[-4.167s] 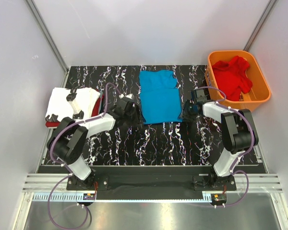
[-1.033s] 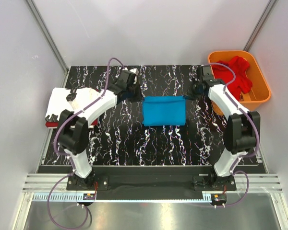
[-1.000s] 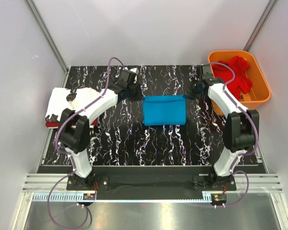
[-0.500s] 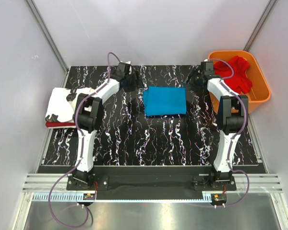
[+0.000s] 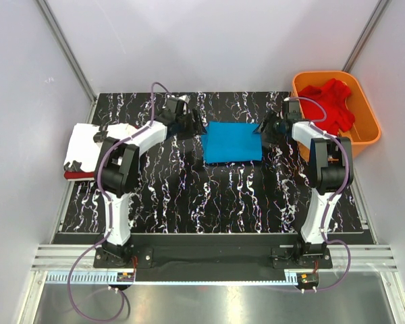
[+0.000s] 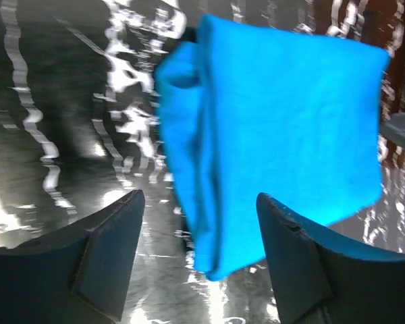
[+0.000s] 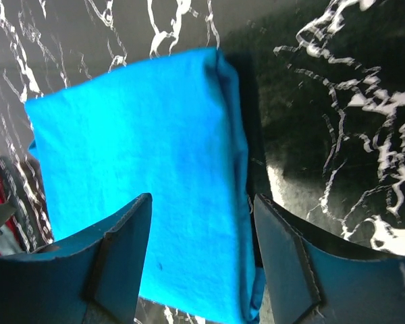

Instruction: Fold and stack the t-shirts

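On the black marbled table [image 5: 209, 202], beyond the arm bases, the folded blue t-shirt [image 5: 233, 142] is laid flat. The left gripper [image 5: 194, 125] is seen at the blue t-shirt's left edge, fingers spread and empty. The right gripper [image 5: 266, 128] is seen at its right edge, spread likewise. Well to its left, the white t-shirt [image 5: 94, 143] is stacked on the dark red t-shirt [image 5: 70, 175]. Farther off to its right, the brighter red t-shirt [image 5: 331, 104] is heaped in the orange basket [image 5: 372, 133].
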